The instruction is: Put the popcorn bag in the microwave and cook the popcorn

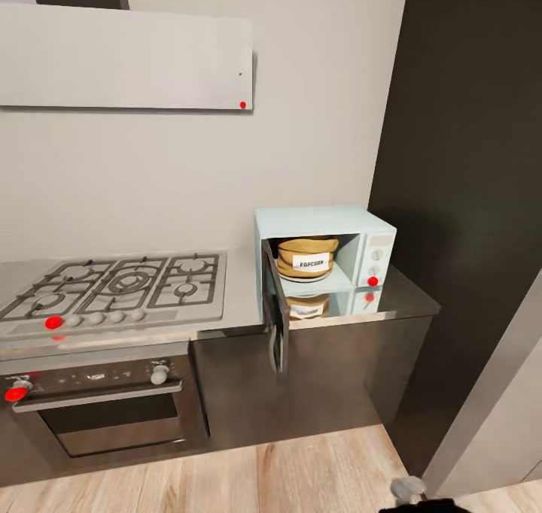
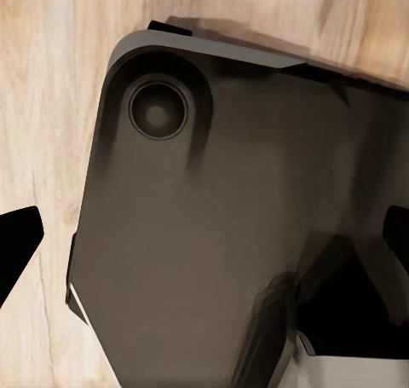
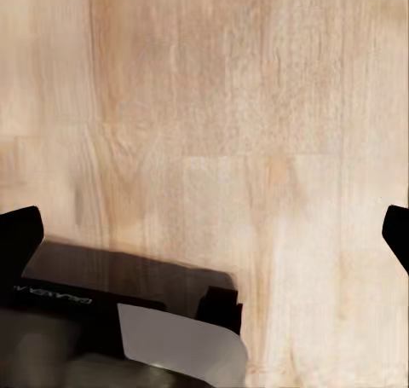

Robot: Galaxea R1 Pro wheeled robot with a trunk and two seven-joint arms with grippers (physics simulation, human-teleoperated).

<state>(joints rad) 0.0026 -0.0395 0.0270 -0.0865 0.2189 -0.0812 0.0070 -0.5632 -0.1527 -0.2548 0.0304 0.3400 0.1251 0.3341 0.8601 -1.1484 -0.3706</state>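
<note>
The popcorn bag (image 1: 305,259) is sitting inside the microwave (image 1: 325,250), upright in the middle of the open cavity, with its white label facing outward and reading "POPCORN" in dark capitals. The microwave's dark glass door (image 1: 276,319) is hanging wide open, swung toward the room past the counter's front edge. The pale-blue body is standing on the grey countertop (image 1: 406,291), whose glossy surface is mirroring the bag and its label just below the cavity. On the microwave's side panel a round knob is sitting above a red dot (image 1: 373,280). Beside it, the steel gas hob (image 1: 113,287) is lying in the counter with a built-in oven (image 1: 98,408) underneath; any writing on the oven's panel is too small to read. The left gripper (image 2: 204,234) and the right gripper (image 3: 204,234) are both hanging over the wooden floor (image 3: 213,107) with their dark fingertips spread wide at the picture edges, gripping nothing.
</note>
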